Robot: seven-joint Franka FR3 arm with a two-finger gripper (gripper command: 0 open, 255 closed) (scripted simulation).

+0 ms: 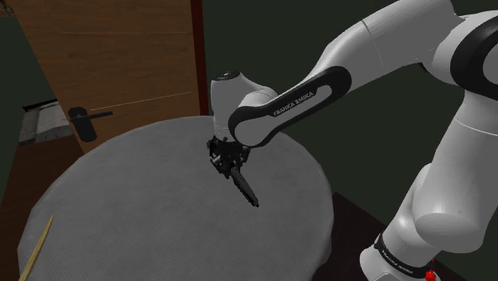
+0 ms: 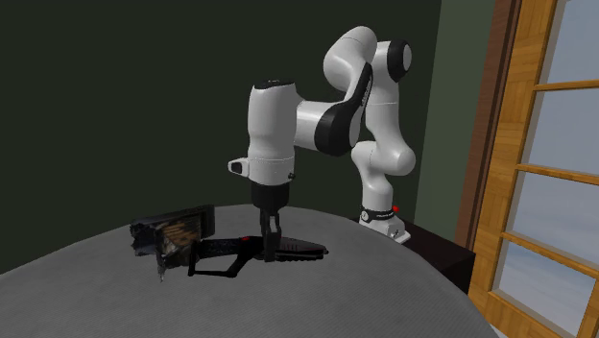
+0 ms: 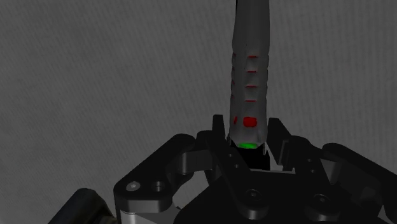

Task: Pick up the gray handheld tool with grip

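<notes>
One black gripper [image 2: 272, 230] sits directly over the middle of the dark tool [image 2: 299, 252] lying on the table [image 2: 413, 288]. The tool's handle end runs straight out ahead (long bar opposite). Whether the gripper has clamped it cannot be told.

white arm [image 1: 287, 100] reaches down, jaws clamped on tool [image 1: 249, 194]

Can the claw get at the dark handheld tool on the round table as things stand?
Probably yes: the black claw sits on the dark grey long-gripped handheld tool, fingers apparently clasping it. Nothing on the grey round table stands between.
</notes>
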